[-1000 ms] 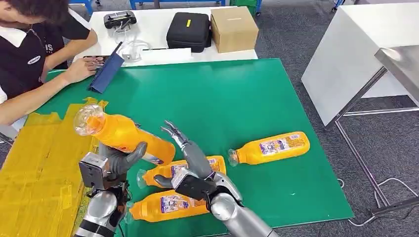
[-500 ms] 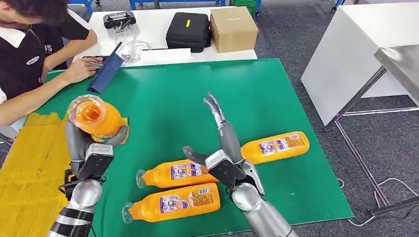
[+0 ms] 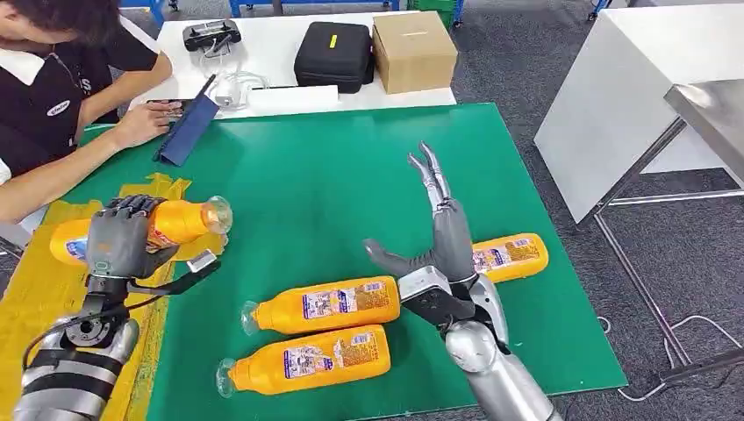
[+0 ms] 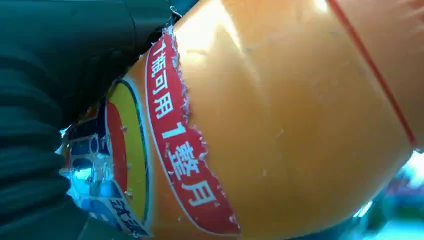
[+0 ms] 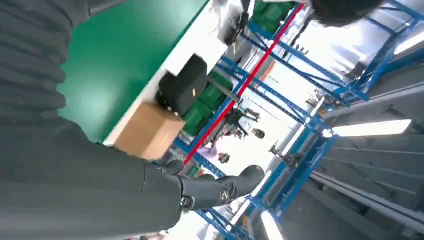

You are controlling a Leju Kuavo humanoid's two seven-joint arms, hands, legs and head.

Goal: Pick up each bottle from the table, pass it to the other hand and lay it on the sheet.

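The left hand [image 3: 123, 239] is gripping an orange bottle [image 3: 180, 221] with fingers clamped around it, above the yellow sheet [image 3: 53, 307] at the counter's [image 3: 351, 175] left edge. The right hand [image 3: 439, 237] is hovering, fingers apart and empty.

Far white table [image 3: 281, 53]: black case [image 3: 334, 55] next to cardboard box [image 3: 415, 51], controller [image 3: 212, 34] at left end. Person [image 3: 61, 96] seated at left edge w/ blue folder [image 3: 189, 127].
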